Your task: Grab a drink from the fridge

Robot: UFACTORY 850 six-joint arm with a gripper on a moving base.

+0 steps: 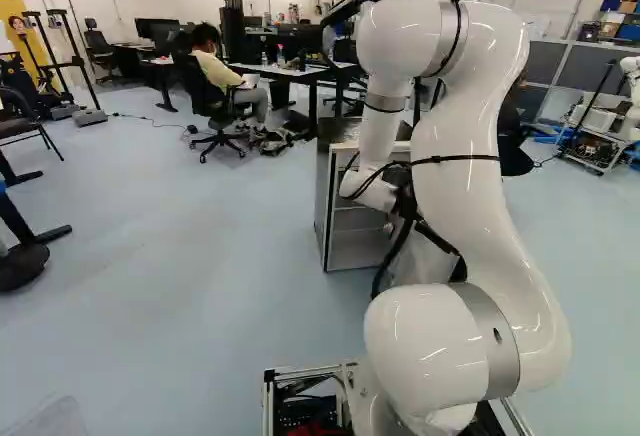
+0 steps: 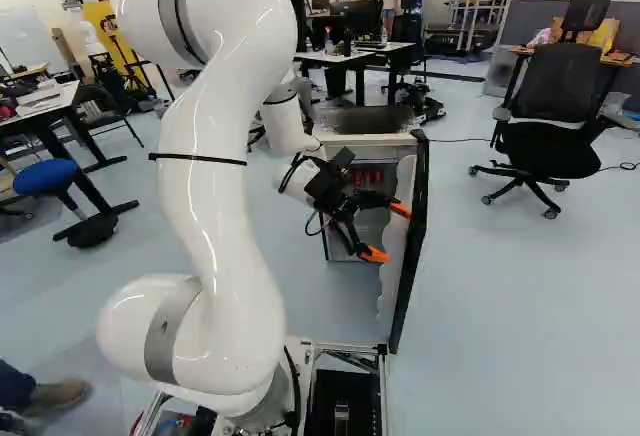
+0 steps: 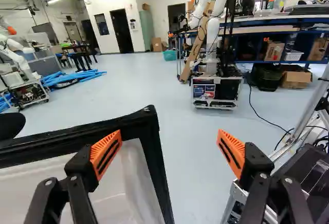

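The arm looms left of centre in the right base view; a careless swing could bump the fridge, mid-frame. I'd watch its open door, right beside the claw: spread wide, empty, it could snag there while turning. A crooked reach might topple the red drinks inside, upper middle.
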